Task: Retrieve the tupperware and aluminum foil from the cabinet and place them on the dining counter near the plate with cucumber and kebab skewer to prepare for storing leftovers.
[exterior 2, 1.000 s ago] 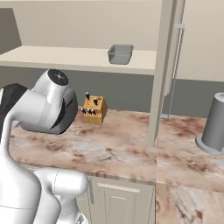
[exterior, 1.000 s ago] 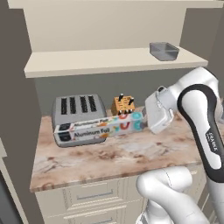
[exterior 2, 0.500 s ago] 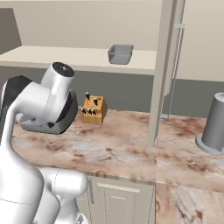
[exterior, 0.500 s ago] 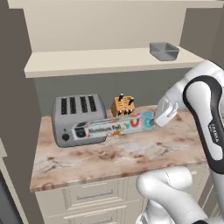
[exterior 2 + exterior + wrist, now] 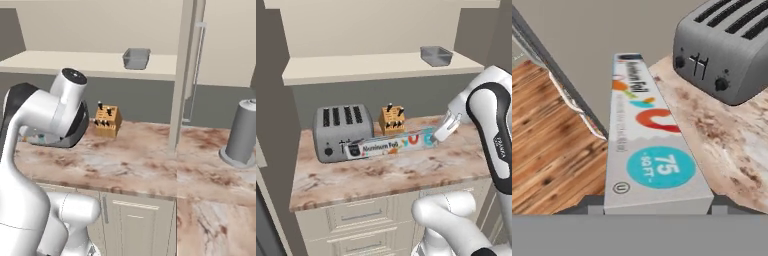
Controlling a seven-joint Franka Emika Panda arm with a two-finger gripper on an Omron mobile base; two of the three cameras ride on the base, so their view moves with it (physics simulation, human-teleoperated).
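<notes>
My gripper is shut on the teal-marked end of the aluminum foil, a long pale carton held level just above the marbled countertop, in front of the toaster. In the hand view the aluminum foil runs away from the gripper, its black end farthest off. The tupperware, a small grey open tub, sits at the right end of the cabinet shelf board, and it shows as the tupperware from the other side. The plate is out of view.
A grey four-slot toaster and a wooden knife block stand at the back of the countertop. A cabinet post divides the counter, with a grey cylinder appliance to its right. White drawers sit below.
The gripper has carried the foil carton to the right and slightly upward along the front of the toaster. The tupperware has stayed on the shelf.
</notes>
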